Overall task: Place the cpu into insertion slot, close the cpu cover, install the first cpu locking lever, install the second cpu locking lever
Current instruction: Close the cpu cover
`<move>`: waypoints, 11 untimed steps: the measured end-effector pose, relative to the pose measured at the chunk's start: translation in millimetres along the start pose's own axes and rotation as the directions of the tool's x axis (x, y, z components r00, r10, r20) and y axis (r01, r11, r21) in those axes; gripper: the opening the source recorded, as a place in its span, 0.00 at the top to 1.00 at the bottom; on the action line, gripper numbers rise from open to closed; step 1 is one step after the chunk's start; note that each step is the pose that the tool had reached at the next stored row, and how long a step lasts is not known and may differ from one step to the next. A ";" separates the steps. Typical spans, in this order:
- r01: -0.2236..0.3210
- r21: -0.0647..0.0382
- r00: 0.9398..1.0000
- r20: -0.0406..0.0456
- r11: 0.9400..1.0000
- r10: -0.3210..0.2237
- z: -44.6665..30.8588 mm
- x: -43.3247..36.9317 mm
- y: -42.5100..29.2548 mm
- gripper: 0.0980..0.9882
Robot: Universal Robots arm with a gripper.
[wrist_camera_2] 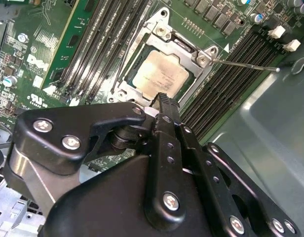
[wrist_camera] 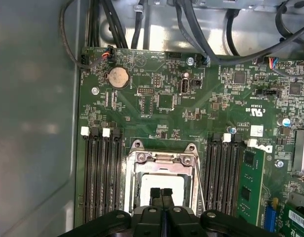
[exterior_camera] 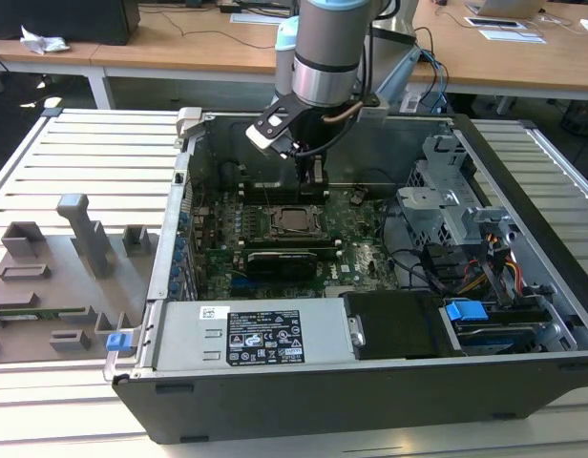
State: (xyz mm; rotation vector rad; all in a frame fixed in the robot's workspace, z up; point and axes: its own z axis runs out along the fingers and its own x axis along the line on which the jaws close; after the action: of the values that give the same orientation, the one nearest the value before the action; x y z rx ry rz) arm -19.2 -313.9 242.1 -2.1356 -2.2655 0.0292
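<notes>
Hovering straight over the cpu, the gripper has fingers together, empty; cpu cover lies flat; one locking lever juts loose.

a pale slatted metal table spreads across the near ground. beyond it, on the far side, stand wooden desks on white legs, bright with daylight. papers lie on the desk toward the exterior view's right, a crumpled white sheet toward its left.
</notes>
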 end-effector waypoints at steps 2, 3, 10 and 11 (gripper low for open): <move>0.000 0.000 1.000 0.000 1.000 0.000 1.3 0.0 -0.5 0.99; 0.000 0.000 1.000 0.000 1.000 0.000 2.1 0.0 -0.6 0.99; 0.000 0.000 1.000 0.000 1.000 0.000 8.0 0.0 -1.5 0.99; 0.000 0.000 1.000 0.000 1.000 0.000 8.9 0.1 -2.0 0.99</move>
State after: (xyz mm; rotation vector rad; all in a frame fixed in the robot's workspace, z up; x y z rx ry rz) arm -21.5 -313.9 233.3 -2.1357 -2.2654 0.0292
